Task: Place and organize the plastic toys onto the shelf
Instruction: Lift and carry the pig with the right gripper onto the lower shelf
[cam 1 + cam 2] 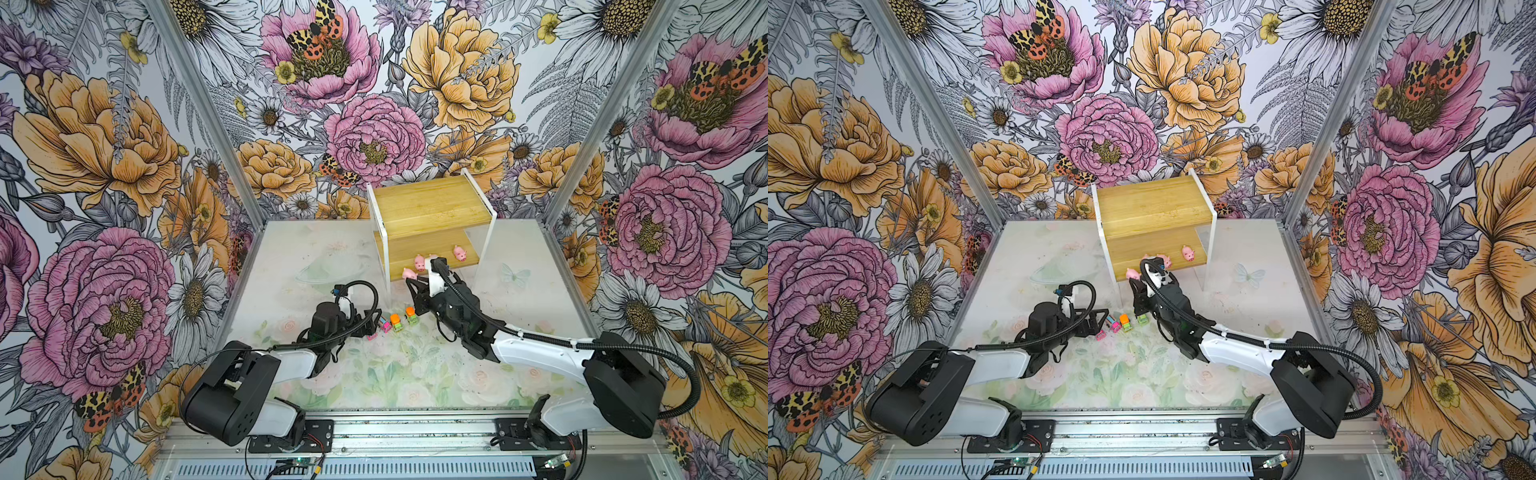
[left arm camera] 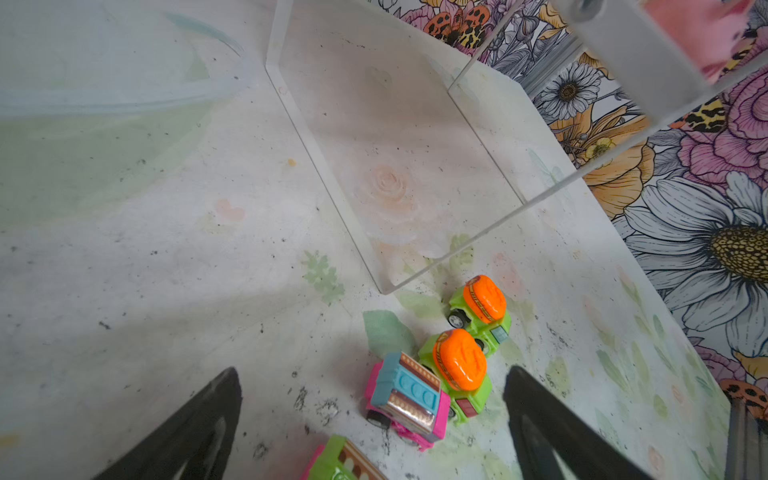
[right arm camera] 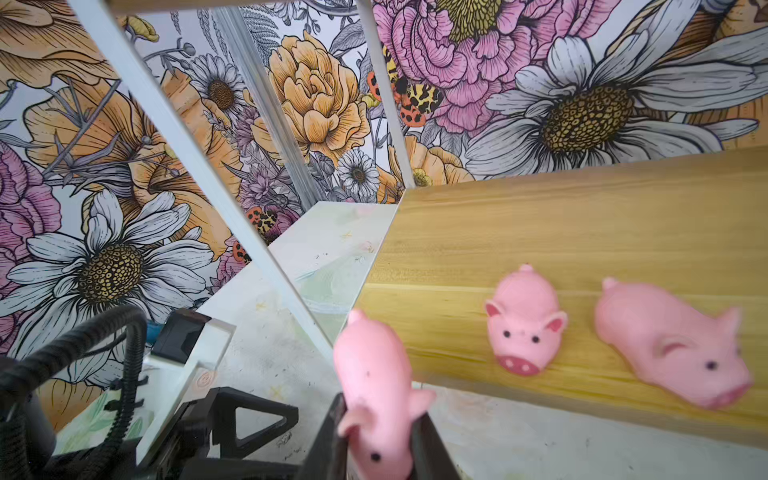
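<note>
Hovering over 4 toy cars [image 1: 397, 322] clustered on the tabletop [image 1: 519, 291], the left gripper [image 2: 374, 370] stands wide open and empty. Beyond it, the right gripper [image 3: 378, 419] is pinched on a pink pig [image 3: 376, 374] at the front left corner of the shelf's [image 1: 432, 199] lower board, where 3 other pigs [image 1: 1165, 261] sit. Released this close to the edge, the pig could topple off, or nudge its nearest neighbour [image 3: 525, 322].

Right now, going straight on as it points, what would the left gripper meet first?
Probably the half-seen car at the wrist view's edge, between the fingers of the open left gripper; the pink car lies beyond.
</note>
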`<action>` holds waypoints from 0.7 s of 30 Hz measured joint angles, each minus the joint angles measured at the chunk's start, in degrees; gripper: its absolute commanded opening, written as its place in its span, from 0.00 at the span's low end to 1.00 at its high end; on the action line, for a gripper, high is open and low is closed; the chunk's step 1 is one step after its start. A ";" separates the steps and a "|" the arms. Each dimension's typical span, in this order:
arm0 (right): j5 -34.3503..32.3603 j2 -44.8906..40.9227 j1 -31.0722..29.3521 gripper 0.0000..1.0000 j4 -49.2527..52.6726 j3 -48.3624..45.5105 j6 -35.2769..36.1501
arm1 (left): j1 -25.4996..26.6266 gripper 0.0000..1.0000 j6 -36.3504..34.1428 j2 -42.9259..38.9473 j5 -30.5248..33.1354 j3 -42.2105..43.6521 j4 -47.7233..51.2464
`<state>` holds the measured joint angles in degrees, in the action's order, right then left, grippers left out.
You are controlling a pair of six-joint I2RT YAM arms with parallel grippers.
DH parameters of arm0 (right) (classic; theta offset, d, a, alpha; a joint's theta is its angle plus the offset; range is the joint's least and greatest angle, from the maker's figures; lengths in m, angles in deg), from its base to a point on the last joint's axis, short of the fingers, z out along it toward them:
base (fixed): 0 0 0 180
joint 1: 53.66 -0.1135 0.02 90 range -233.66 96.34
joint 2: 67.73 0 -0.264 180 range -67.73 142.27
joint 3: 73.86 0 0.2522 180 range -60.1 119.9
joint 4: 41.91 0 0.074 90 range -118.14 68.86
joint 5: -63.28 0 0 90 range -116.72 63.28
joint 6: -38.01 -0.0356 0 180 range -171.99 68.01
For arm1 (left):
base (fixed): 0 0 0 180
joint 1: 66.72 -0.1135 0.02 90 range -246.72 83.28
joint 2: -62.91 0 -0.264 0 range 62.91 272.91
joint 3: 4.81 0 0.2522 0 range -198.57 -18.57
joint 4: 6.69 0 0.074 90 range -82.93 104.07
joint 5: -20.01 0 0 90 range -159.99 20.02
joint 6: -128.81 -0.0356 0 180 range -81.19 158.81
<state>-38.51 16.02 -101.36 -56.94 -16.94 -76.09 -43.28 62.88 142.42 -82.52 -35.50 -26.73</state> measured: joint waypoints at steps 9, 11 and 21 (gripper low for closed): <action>-6.99 6.27 -2.27 0.23 2.97 7.08 -3.10 | 0.00 0.99 -0.22 -1.11 0.00 0.00 1.22; -8.31 7.04 -2.40 0.23 3.39 7.63 -4.04 | 0.00 0.99 -0.22 -1.18 0.00 0.00 1.40; -12.92 10.23 -3.10 0.23 5.64 11.04 -7.87 | 0.00 0.99 -0.24 -1.20 0.00 0.00 1.51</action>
<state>-51.43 26.25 -104.46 -51.30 -5.90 -83.96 -43.28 62.64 141.21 -82.52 -35.50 -25.23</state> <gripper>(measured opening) 0.235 0.988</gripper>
